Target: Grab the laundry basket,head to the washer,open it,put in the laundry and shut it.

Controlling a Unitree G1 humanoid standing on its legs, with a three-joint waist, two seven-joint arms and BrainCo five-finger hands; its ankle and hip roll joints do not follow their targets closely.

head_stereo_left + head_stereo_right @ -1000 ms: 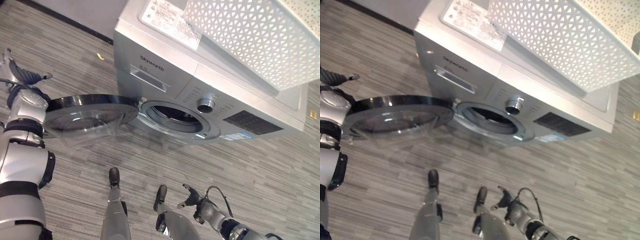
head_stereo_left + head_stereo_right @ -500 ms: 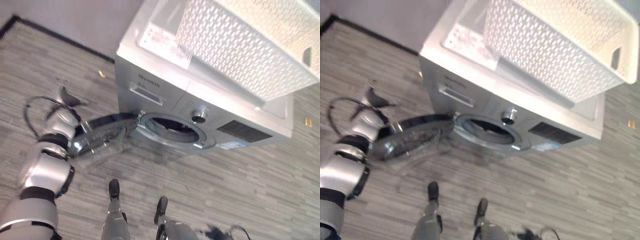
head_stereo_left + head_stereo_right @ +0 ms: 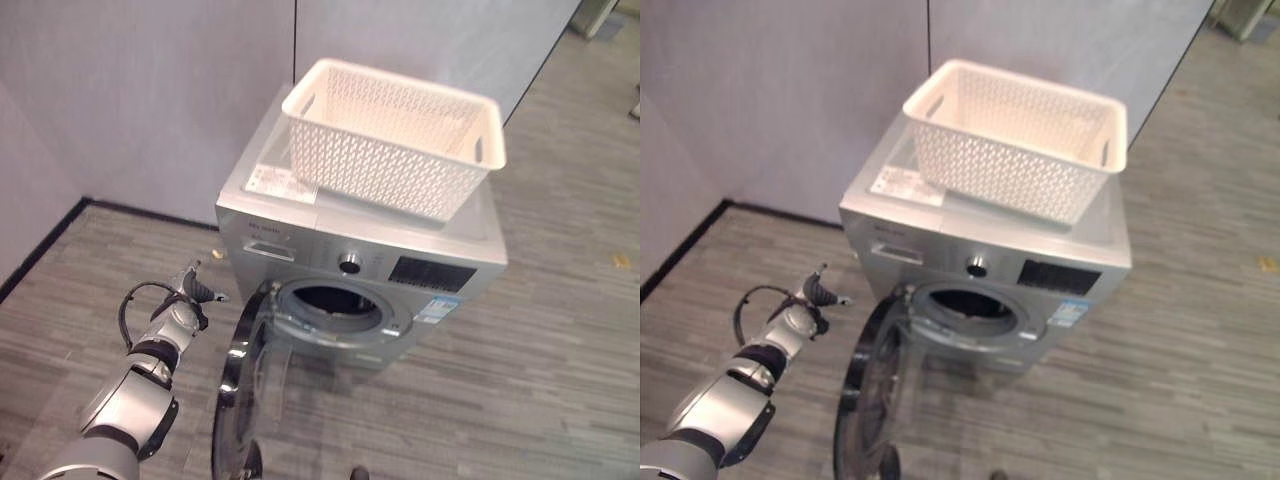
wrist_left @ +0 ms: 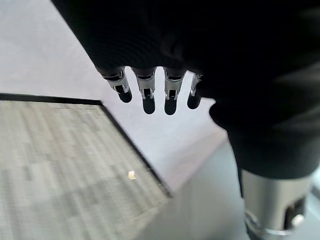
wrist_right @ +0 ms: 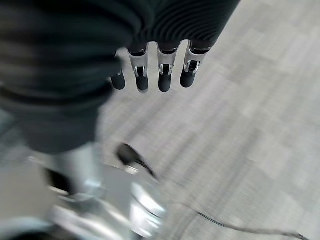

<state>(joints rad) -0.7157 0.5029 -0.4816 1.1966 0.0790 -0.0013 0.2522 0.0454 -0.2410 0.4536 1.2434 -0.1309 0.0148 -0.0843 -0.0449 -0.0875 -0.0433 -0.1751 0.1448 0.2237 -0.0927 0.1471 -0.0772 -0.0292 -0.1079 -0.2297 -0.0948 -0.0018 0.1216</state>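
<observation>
The silver washer [image 3: 300,235] stands against the grey wall with the white lattice laundry basket [image 3: 395,150] on its top; I see no cloth in the basket. Its round glass door [image 3: 245,390] stands out from the front, hinged at the left of the dark drum opening [image 3: 335,300]. My left hand [image 3: 190,292] is raised left of the door, apart from it, with its fingers [image 4: 145,92] straight and holding nothing. My right hand's fingers [image 5: 160,75] hang straight over the floor, also holding nothing.
Grey walls with a black skirting [image 3: 50,235] close the corner behind and left of the washer. Striped grey floor [image 3: 560,340] spreads to the right and in front. A small pale scrap [image 4: 131,175] lies by the skirting.
The whole picture has pulled up and back, so the camera moved. The door has swung from wide open at the left to standing out from the front. My left hand has left the door.
</observation>
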